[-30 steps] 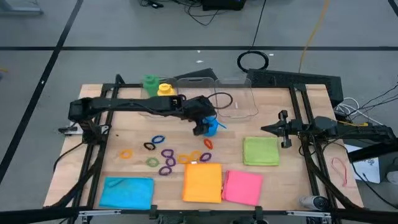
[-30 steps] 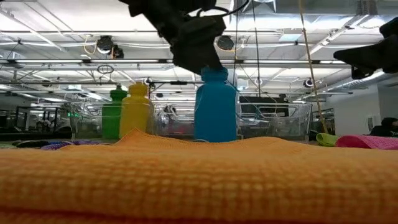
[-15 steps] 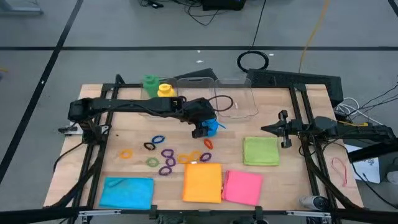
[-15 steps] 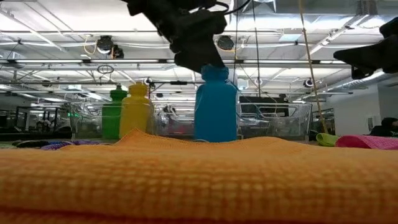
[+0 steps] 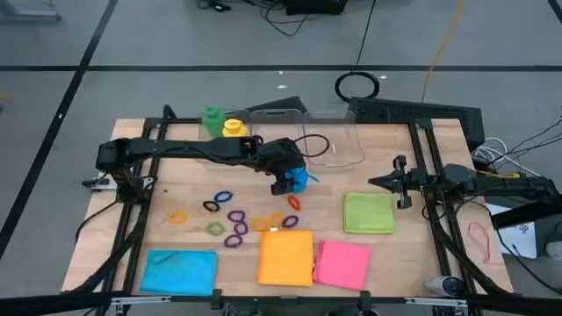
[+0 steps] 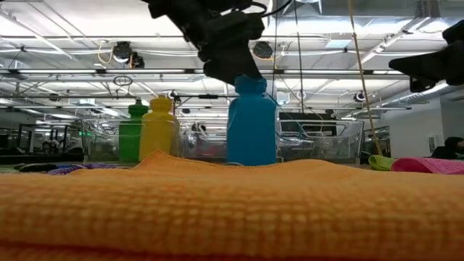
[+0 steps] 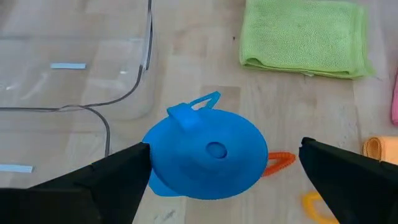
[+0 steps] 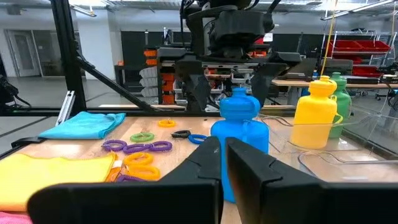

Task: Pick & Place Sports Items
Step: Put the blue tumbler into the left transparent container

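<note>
the blue bottle (image 5: 299,179) stood upright near the table's (image 5: 378,254) centre, just in front of the clear bins (image 5: 325,140). the left gripper (image 5: 283,182) hung over its cap with fingers (image 7: 93,180) spread wide on either side, not clamped. the right gripper (image 5: 399,183) waited at the right edge, fingers pressed together, empty. yellow bottle (image 5: 233,127) and green bottle (image 5: 212,116) stood at the rear left. rings (image 5: 235,221) lay behind the orange cloth (image 5: 285,257).

upright blue bottle (image 7: 205,151) mid-table
</note>
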Available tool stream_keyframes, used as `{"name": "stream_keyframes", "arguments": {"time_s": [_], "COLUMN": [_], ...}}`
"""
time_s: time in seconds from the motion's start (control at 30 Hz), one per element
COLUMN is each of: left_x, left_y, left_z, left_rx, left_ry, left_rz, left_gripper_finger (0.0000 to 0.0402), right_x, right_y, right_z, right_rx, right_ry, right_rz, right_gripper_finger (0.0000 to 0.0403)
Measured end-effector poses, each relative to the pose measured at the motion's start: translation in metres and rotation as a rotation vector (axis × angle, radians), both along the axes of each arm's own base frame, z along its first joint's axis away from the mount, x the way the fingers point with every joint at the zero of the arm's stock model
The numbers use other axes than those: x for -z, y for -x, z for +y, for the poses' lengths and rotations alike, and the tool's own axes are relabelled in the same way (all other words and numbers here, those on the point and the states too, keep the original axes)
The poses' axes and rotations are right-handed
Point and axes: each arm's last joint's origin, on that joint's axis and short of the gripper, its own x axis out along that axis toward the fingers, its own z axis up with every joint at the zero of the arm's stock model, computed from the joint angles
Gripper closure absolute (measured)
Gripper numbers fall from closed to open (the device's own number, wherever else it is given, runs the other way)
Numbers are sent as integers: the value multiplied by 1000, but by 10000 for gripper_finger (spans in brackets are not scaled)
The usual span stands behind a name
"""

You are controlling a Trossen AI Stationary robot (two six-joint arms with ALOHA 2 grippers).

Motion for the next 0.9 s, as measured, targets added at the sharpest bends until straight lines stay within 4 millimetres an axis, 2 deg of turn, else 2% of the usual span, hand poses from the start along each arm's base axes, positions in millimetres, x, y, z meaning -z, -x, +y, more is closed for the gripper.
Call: {"name": "stream_keyframes", "arguments": {"time_s": [0.33,0.9], "left_x": [0,0], "left_y": [0,0], "left_z": [1,1], "left_rx": [-14,-36], "left_ry": [-55,-28], "left_rz": [6,3], "left_gripper_finger": [69,69], "right_x": [0,0], "right_y": [0,0], "right_z": [0,0], "right_rx": [0,0], "right_ry": [0,0], "right_rz": [0,0], "right_gripper_finger": [403,403]}}
